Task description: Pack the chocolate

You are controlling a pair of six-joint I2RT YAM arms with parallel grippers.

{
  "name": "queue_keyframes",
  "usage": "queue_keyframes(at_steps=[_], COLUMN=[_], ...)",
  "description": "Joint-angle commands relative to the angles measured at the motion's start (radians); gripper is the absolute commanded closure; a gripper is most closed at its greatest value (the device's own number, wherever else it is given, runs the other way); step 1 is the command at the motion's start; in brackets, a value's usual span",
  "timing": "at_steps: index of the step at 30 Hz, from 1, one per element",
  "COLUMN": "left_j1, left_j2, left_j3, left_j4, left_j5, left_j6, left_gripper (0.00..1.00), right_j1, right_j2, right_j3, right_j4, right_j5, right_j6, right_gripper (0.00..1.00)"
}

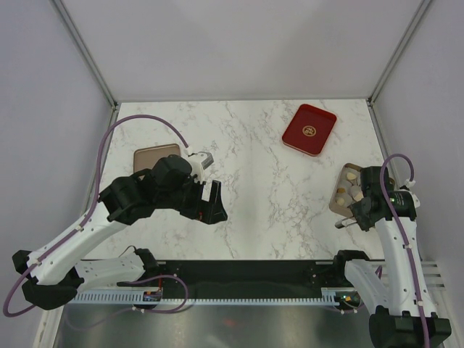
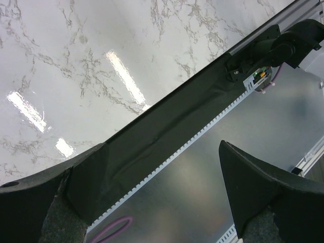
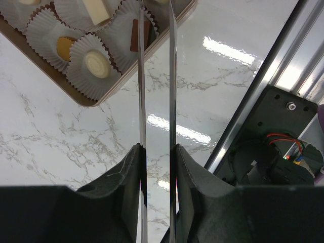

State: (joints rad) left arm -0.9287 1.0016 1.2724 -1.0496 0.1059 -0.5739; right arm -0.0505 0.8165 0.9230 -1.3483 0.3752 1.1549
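The marble worktop (image 1: 254, 167) carries a red tray (image 1: 297, 122), which serves here as the landmark. Far to the left of the red tray lies a flat tan box (image 1: 154, 156). The left end effector (image 2: 162, 152) hangs near that box with its fingers wide apart and nothing between them.

Nearer the arms than the red tray, and slightly right of it, sits an open box (image 1: 351, 170). The right end effector (image 3: 157, 152) is clamped on thin metal tongs (image 3: 141, 91), whose tips reach over the open box.

The chocolate (image 3: 96, 63) rests there in white paper cups (image 3: 45, 30).

The risks lie in the tongs. The smooth blades could twist in the grip, snag a cup's pleats, or flick a piece out. With the left arm well away, a push could also slide the open box.
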Motion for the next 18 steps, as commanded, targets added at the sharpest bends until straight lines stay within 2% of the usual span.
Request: queue_keyframes(at_steps=[1, 11, 18], left_j1=[-0.01, -0.018, -0.018], left_j2=[-0.006, 0.0, 0.0], left_j3=[0.008, 0.019, 0.015], left_j4=[0.014, 0.011, 0.011], left_j5=[-0.014, -0.026, -0.032], left_j6=[0.04, 0.046, 0.043], left_gripper=[0.02, 0.02, 0.02], right_j1=[-0.003, -0.005, -0.005], right_j2=[-0.01, 0.0, 0.003], right_j3=[0.0, 0.01, 0.005], right_j4=[-0.112, -0.112, -0.114], right_j5=[0.019, 0.028, 0.03], right_j6=[0.019, 0.014, 0.02], right_gripper=[0.64, 0.58, 0.57])
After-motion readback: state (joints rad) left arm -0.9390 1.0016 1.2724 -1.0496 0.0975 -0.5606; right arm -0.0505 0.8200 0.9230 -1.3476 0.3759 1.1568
